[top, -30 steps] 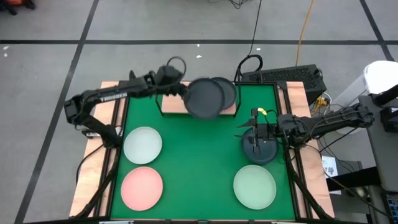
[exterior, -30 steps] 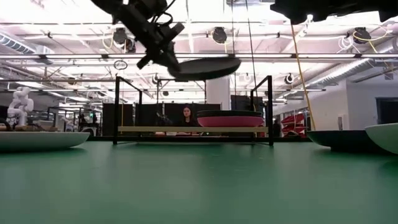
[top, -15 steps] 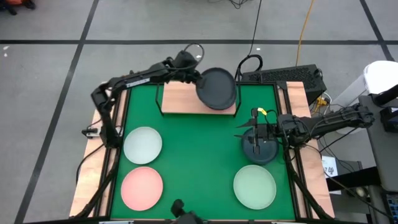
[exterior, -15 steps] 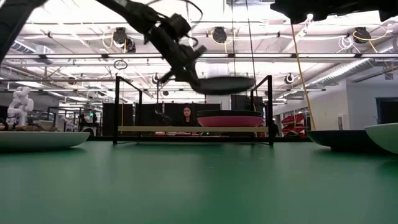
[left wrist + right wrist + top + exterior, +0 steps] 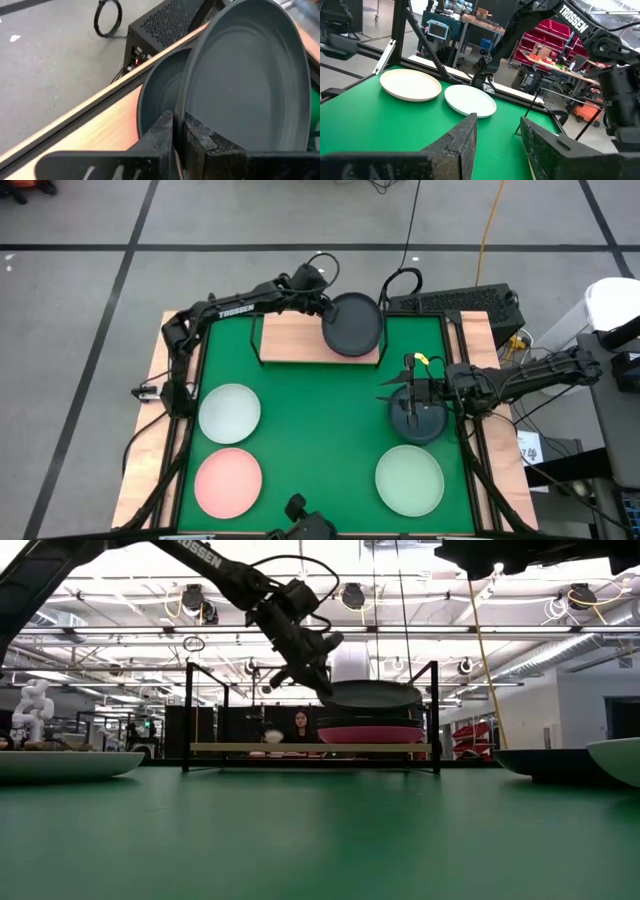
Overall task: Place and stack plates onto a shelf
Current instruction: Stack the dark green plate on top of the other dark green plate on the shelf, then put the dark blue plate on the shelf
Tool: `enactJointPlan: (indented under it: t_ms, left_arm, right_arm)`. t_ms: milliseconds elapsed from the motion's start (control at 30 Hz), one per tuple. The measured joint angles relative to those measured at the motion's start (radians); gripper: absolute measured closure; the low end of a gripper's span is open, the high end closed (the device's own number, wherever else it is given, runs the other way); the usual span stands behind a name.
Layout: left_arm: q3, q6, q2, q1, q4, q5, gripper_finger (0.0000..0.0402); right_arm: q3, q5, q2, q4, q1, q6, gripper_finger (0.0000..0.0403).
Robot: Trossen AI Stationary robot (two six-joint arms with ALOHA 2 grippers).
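My left gripper [image 5: 322, 308] is shut on a dark grey-teal plate [image 5: 351, 326] and holds it over the right part of the wooden shelf [image 5: 290, 340]. In the low view this plate [image 5: 372, 693] hovers just above a stack of a dark plate [image 5: 370, 723] on a hot pink plate [image 5: 370, 735], which rests on the shelf board [image 5: 300, 748]. My right gripper [image 5: 414, 402] is open and high above a black plate [image 5: 420, 426] that lies on the green mat. My left gripper pinches the dark grey-teal plate by its rim [image 5: 186, 107], one finger [image 5: 161, 131] on each face. It comes from the table's left, slanting down [image 5: 318, 680]. The plate is lifted clear and nearly level, just above the stack on the shelf.
On the green mat [image 5: 320, 420] lie a whitish plate [image 5: 230, 412], a pale pink plate [image 5: 228, 482] and a mint green plate [image 5: 410, 480]. The left half of the shelf board is bare. A black box [image 5: 460, 302] stands beyond the table's far right corner.
My left gripper has carried the dark plate toward the table's right and far edge and down. The plate has gone from high over the shelf's middle to just above the stack on its right part, and has levelled out.
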Motion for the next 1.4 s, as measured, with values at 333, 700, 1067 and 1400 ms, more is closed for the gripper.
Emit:
enactJointPlan:
  t_ms: [333,700,1067,1400]
  left_arm:
    - [-0.001,0.067,0.001,-0.005,-0.007,-0.001,0.0369]
    - [-0.001,0.108,0.001,-0.005,0.001,-0.001,0.036]
    - [-0.002,0.105,-0.004,-0.005,0.017,-0.001,0.0287]
    - [-0.003,0.195,-0.17,0.002,-0.042,0.011,0.0286]
  right_arm:
    - [0.0,0.0,0.0,0.001,0.0,0.002,0.0271]
    - [0.0,0.0,0.0,0.003,0.0,0.003,0.0271]
    - [0.0,0.0,0.0,0.003,0.0,0.003,0.0271]
    - [0.0,0.0,0.0,-0.009,0.0,0.004,0.0271]
